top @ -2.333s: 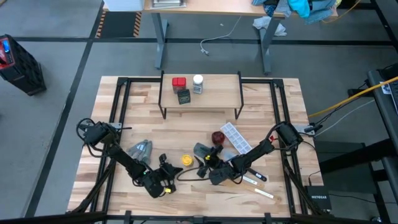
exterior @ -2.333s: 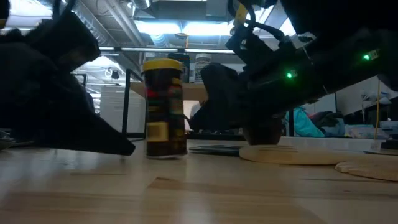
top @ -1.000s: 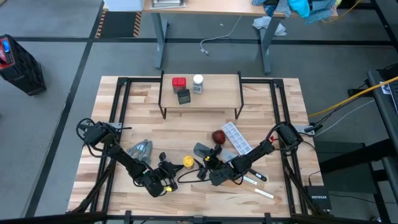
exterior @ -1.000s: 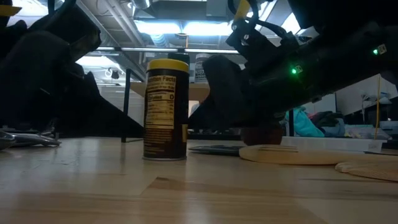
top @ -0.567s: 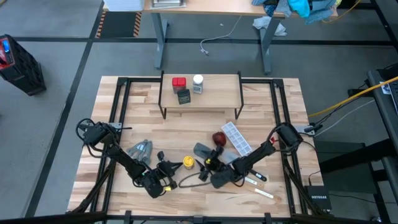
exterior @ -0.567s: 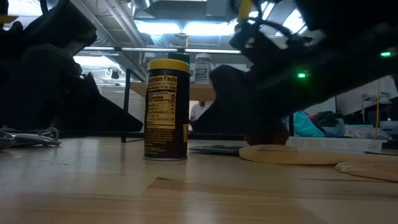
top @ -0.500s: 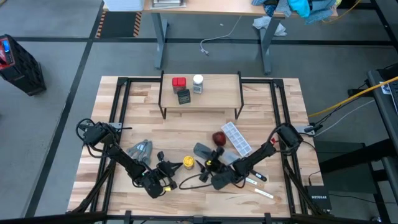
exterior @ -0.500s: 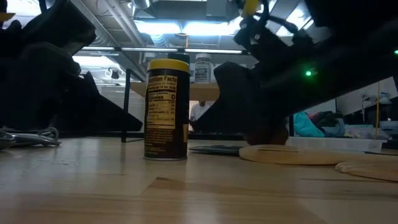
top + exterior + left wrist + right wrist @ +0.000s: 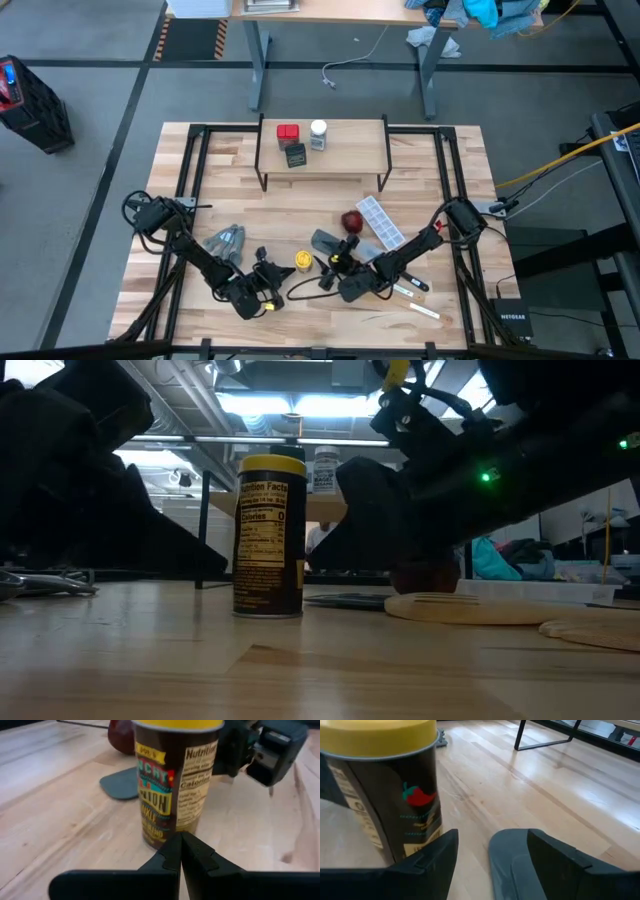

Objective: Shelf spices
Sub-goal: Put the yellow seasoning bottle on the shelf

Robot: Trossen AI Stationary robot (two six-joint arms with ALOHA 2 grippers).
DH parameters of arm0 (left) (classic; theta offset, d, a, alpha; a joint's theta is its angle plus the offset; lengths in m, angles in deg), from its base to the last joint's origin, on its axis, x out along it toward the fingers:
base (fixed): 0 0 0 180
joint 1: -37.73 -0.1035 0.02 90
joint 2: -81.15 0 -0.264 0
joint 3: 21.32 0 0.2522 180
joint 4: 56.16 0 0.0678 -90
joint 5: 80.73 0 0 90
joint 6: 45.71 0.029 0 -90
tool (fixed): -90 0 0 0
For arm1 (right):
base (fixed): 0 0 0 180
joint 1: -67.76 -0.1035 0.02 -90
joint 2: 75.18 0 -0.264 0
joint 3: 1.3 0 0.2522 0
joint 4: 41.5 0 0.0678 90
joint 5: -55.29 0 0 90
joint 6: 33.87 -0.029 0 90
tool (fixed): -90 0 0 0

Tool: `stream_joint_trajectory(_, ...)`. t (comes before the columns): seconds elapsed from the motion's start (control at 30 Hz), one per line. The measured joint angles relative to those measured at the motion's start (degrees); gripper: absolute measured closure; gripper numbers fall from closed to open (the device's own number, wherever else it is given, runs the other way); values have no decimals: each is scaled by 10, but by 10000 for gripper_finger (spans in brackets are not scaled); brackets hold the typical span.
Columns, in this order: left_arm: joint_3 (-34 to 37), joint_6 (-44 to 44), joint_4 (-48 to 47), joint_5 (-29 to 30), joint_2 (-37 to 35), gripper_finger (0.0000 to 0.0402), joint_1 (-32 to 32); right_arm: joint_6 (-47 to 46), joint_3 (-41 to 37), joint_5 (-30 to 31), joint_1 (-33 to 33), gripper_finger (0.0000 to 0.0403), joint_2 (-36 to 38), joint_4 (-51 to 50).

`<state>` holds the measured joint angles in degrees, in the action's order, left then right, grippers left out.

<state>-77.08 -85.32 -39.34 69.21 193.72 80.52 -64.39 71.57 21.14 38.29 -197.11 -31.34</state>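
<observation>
Table: jar unmoved; right gripper beside it, jaws apart; left gripper pinched closed.

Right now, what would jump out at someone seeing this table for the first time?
The yellow-lidded amber jar stands upright near the table's middle, between the shut left gripper and the open right gripper, held by neither. On the shelf at the far side sit three other spices.

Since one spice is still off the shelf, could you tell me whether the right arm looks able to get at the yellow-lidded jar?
Probably yes. The right gripper sits open beside the yellow-lidded jar, which stands upright on the table, nothing between them.
</observation>
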Motion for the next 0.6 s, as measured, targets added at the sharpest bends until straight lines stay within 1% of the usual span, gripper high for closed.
stream_joint_trajectory(0.13,-5,1,5,-17,0,399,0,-2,0,-11,8,159,0,2)
stream_joint_trajectory(0.3,-20,43,5,-24,0,399,-2,-3,0,-54,11,159,0,27)
stream_joint_trajectory(0.47,-25,58,2,-24,0,399,-11,-3,0,-55,10,159,0,36)
stream_joint_trajectory(0.6,-25,68,0,-26,0,399,-20,-10,0,-73,11,159,0,37)
